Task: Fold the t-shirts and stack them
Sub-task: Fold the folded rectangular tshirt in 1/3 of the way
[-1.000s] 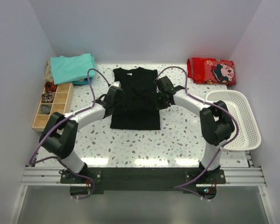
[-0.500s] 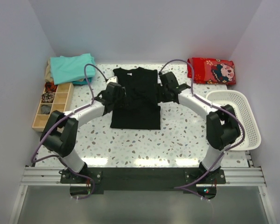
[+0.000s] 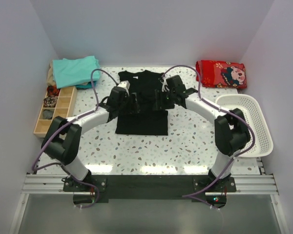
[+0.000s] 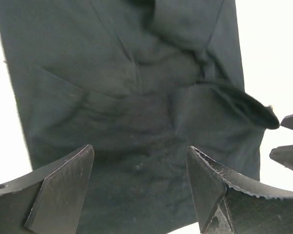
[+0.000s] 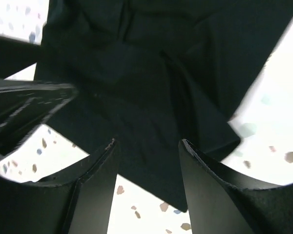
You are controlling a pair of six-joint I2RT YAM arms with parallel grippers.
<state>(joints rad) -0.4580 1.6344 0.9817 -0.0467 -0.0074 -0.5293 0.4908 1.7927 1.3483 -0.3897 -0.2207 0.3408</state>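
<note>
Black t-shirt (image 3: 141,122): lies flat at the middle of the table (image 3: 185,141), collar toward the far wall. Its sides appear turned in, making one narrow panel with creases across the chest.
Why there: the central spot seems chosen so both arms can reach it evenly, one from each side.
Left gripper (image 4: 139,156): spread wide just above the dark cloth on the shirt's left side, with nothing between its jaws.
Right gripper (image 5: 147,146): likewise parted and pinching nothing, poised over the shirt's right side with bare table showing past the hem.
Why so held: with both sets of jaws empty and facing each other across the chest, the arms look placed for a fresh hold on the next fold. That is a judgement, as no grasp is under way.
Teal t-shirts (image 3: 75,69): folded in a pile at the far-left corner, well apart from the black one. This is probably the stack it is to join.
Red printed cloth (image 3: 220,73): folded at the far-right corner, out of the work.
White basket (image 3: 249,122): at the right edge, beside the right arm.
Wooden divider tray (image 3: 53,107): along the left edge, with small dark items in some compartments.
Count: two arms, two grippers, one black t-shirt, one teal pile (layers cannot be counted from above), one red cloth, one basket, one tray.
</note>
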